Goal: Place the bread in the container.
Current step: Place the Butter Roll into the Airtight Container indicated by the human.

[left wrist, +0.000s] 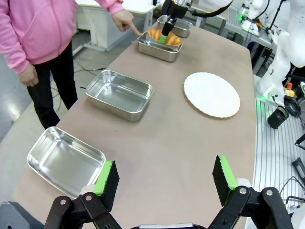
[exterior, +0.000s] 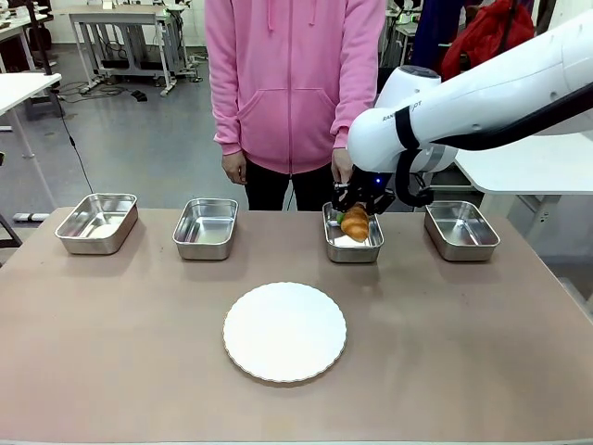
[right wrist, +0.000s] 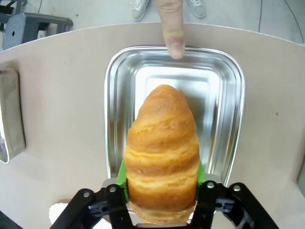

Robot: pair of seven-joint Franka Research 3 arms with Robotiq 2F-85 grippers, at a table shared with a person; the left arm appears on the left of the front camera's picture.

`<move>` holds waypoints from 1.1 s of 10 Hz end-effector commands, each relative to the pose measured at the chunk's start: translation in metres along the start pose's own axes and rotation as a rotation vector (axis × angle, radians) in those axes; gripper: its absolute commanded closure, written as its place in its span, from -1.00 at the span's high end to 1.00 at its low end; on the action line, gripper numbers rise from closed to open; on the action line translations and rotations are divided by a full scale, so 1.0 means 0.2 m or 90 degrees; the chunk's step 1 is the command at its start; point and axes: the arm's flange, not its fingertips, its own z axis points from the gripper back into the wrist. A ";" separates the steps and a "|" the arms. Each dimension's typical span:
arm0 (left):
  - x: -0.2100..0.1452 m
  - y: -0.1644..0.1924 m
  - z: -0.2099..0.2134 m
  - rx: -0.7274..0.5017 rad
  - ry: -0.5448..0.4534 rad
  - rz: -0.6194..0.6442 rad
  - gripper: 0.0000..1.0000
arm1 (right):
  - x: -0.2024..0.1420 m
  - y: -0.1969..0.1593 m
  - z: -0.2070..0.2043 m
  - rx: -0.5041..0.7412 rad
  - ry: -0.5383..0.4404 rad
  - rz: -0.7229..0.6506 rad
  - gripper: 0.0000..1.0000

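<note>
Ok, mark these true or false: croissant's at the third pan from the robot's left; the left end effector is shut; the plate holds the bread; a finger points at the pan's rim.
1. The croissant is at the third pan from the robot's left. True.
2. The left end effector is shut. False: it is open and holds nothing.
3. The white plate holds the bread. False: it is bare.
4. A person's finger points at that pan's rim. True.
</note>
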 end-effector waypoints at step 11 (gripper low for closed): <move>0.01 -0.01 0.00 0.000 -0.002 -0.005 1.00 | -0.01 0.01 0.01 -0.016 0.010 -0.003 1.00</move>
